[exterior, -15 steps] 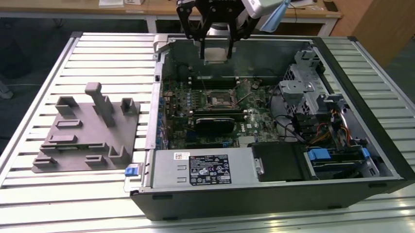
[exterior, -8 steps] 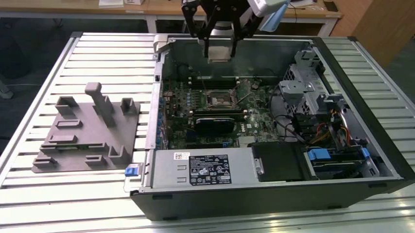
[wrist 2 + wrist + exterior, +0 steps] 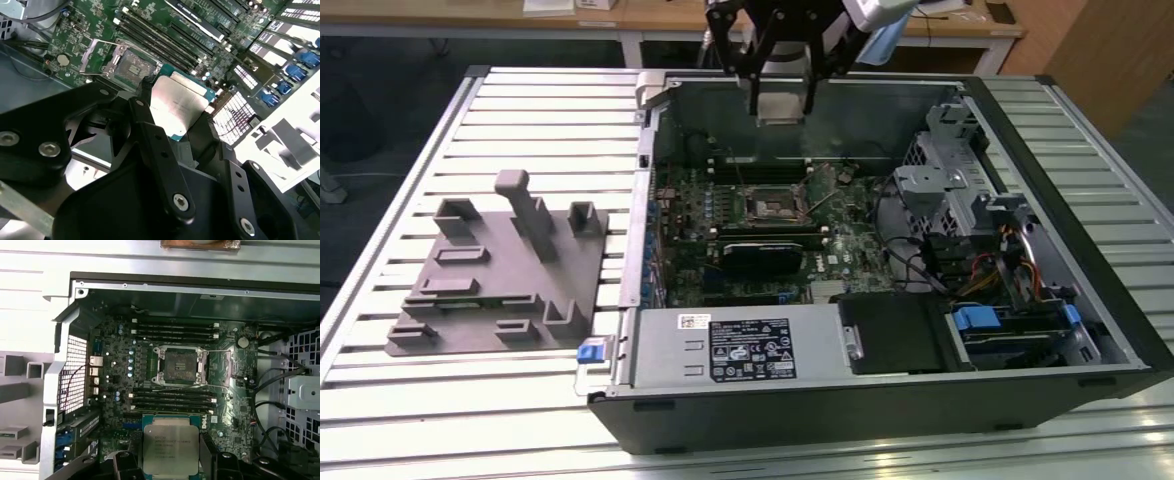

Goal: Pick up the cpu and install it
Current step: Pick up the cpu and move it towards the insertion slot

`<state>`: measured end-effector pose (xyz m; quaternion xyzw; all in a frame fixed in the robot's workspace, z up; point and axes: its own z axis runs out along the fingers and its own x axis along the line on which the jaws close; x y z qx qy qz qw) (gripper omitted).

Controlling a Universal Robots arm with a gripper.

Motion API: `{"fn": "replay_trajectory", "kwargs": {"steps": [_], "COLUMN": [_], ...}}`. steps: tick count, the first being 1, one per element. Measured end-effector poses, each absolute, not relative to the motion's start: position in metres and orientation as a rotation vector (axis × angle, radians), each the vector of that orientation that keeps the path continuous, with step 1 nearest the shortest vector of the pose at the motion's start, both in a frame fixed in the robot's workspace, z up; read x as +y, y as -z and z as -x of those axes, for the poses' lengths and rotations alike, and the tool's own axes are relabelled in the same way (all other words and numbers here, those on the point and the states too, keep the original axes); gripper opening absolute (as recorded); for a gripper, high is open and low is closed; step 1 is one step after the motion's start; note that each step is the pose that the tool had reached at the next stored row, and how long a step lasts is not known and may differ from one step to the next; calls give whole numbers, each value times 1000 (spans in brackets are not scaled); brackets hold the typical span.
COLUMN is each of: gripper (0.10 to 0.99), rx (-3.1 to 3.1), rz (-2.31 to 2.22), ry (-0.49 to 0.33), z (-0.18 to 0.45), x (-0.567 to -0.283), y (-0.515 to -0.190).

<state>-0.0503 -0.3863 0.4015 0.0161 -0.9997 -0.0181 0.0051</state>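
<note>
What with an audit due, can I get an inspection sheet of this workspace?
Surface: slatted metal table, bearing an open case and a fixture.
Job's things: cpu held above the case; socket open and empty.
Clutter: the grey fixture, on the exterior view's left of the case.
Grippers: gripper shut on the cpu's edges.
Cables: wires bundled inside the case, toward the exterior view's right.
Surroundings: wooden desk behind the table.
</note>
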Motion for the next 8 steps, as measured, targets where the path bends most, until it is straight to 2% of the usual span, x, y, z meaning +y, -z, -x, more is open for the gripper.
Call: {"fn": "replay_trajectory", "kwargs": {"steps": [8], "gripper": [541], "rx": [-3131], "rz": [-50], "ry": [57], "z": [42], "x": [-381], "y": [-401]}}
